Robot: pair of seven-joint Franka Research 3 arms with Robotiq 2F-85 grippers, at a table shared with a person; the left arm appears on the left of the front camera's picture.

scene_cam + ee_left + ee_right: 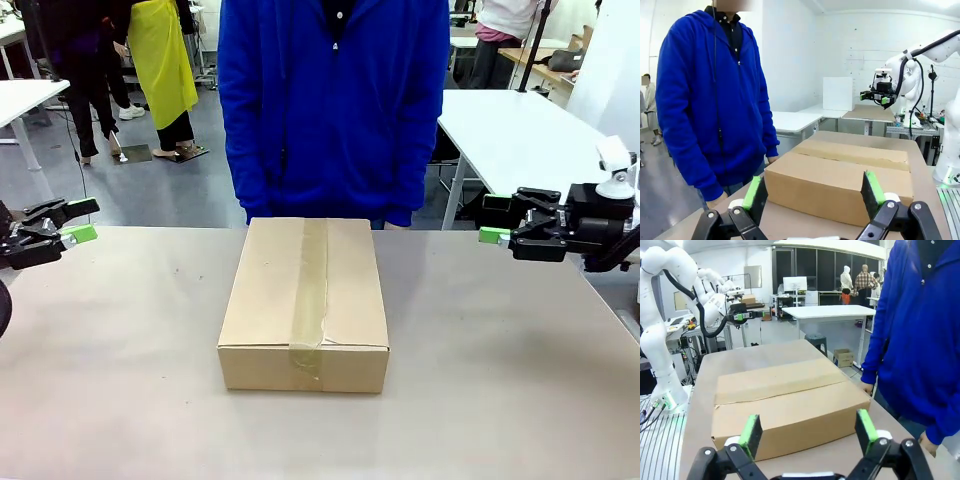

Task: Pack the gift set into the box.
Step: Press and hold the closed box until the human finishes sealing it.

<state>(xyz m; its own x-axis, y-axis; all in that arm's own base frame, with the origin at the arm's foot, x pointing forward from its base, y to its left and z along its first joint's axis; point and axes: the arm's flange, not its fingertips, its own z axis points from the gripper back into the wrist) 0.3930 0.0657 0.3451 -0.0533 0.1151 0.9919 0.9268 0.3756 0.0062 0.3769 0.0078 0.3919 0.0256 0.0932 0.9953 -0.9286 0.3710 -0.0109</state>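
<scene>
The box (305,305) sits taped shut. My left gripper (72,222) and right gripper (495,220) flank it, fingers apart, empty.

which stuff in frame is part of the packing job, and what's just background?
Job:
- box, closed and taped, mid-table
- left gripper, open
- right gripper, open
- person at the far side

Background:
- white tables
- small carton on the floor
</scene>
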